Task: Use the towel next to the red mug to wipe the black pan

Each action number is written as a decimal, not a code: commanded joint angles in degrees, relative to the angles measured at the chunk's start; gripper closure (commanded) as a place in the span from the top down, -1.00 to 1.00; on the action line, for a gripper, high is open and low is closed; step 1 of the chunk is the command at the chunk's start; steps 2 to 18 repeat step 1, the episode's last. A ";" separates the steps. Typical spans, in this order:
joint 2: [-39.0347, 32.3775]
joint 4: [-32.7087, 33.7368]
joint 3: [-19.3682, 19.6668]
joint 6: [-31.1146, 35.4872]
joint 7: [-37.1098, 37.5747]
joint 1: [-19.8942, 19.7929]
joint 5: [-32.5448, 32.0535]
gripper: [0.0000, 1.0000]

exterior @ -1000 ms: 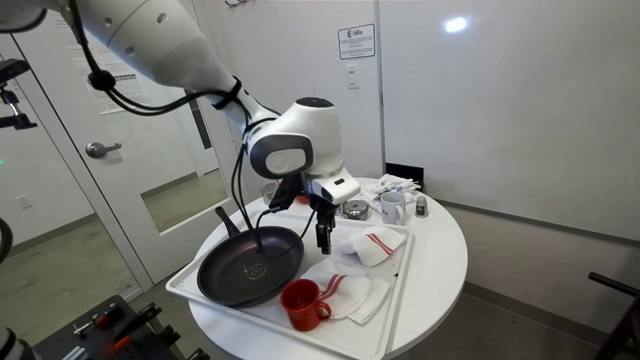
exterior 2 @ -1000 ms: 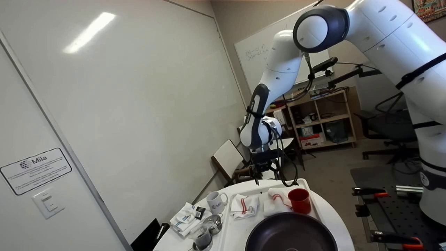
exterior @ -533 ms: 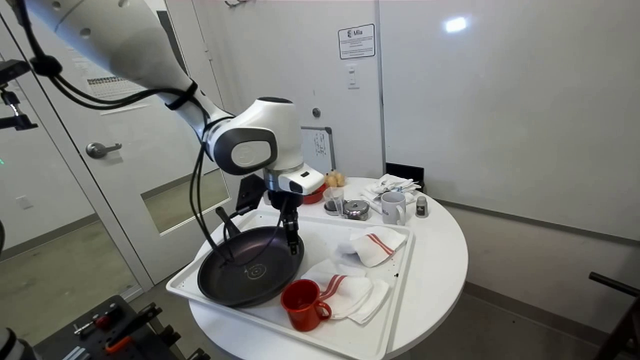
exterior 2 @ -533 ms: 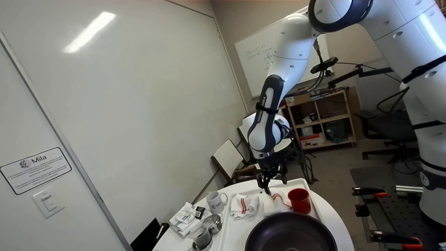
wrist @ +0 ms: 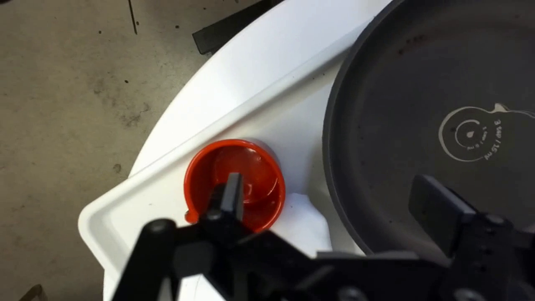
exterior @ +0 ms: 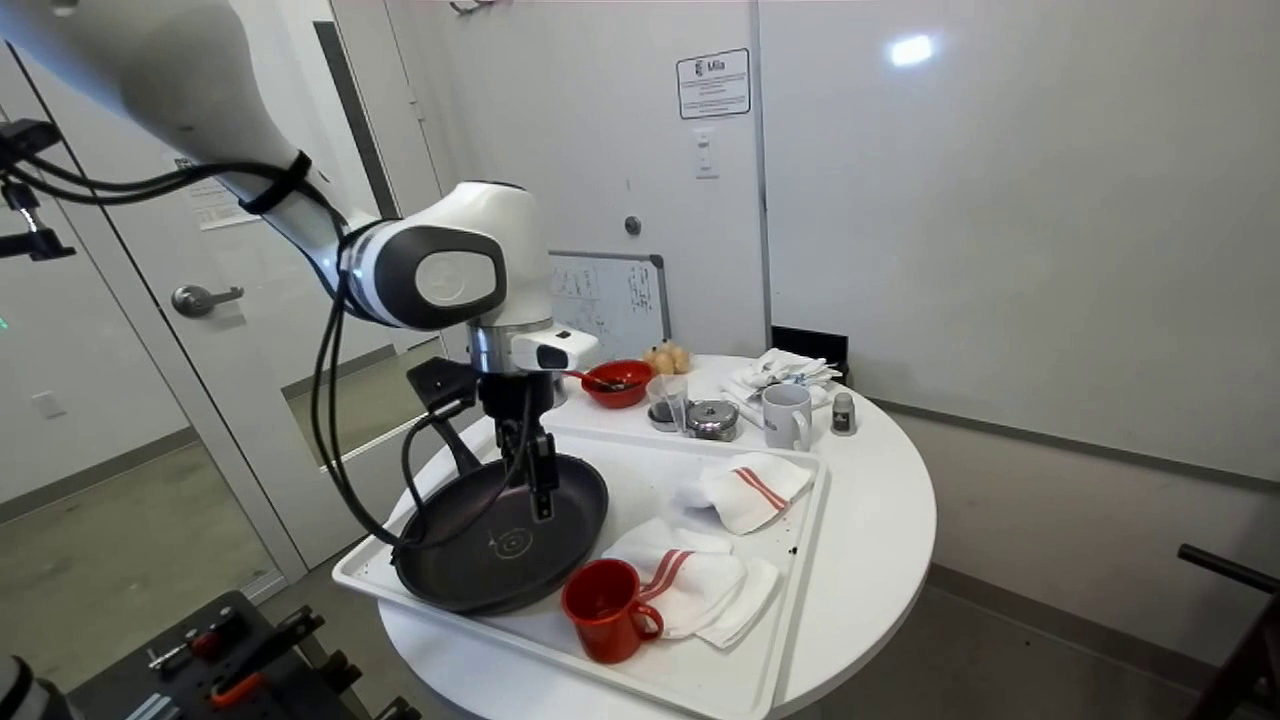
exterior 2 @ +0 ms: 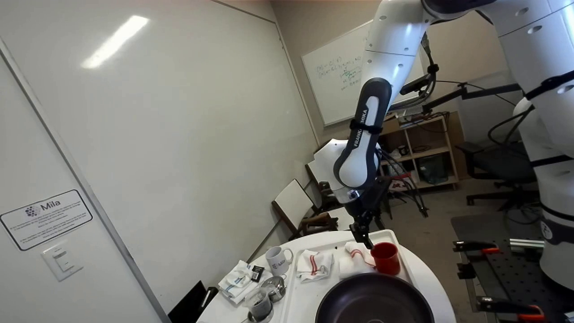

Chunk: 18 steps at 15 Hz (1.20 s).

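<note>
The gripper (wrist: 330, 196) is found shifted from half a second ago, the arm (exterior: 445, 265) with it. In an exterior view the gripper is now lined up further in over the black pan (exterior: 460, 575); in the earlier frame only the pan's edge is overlapped. In an exterior view the fingertips (exterior 2: 367, 242) are now seen right by the rim of the red mug (exterior 2: 384, 261), where a gap is shown earlier. Jaws are spread wide in the wrist view — one finger (wrist: 232, 196) seen over the mug's mouth, one over the pan. Nothing is touched.

The towel (exterior: 705, 595), white with red stripes, is left unmoved on the white tray (exterior: 715, 680), just beside the mug; part of it is caught in the wrist view between mug and pan, much of the rest hidden by the gripper. Mug and pan are likewise found unmoved on the tray, the mug upright, the towel not yet lifted.

At the back of the round table (exterior: 885, 530) the red bowl (exterior: 615, 398) is partly covered by the arm in the earlier frame — now it is shown nearly whole. More of the small whiteboard (exterior: 620, 300) behind is uncovered too. The smaller folded cloth (exterior: 745, 500), also striped in red, is seen in the same spot on the tray. The pale mug (exterior: 783, 415) past the tray's edge is unchanged as well.
</note>
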<state>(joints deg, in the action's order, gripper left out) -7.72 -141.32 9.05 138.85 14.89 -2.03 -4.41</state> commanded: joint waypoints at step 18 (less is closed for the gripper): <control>0.29 -0.13 -0.79 -0.21 -0.21 -0.81 -0.40 1.00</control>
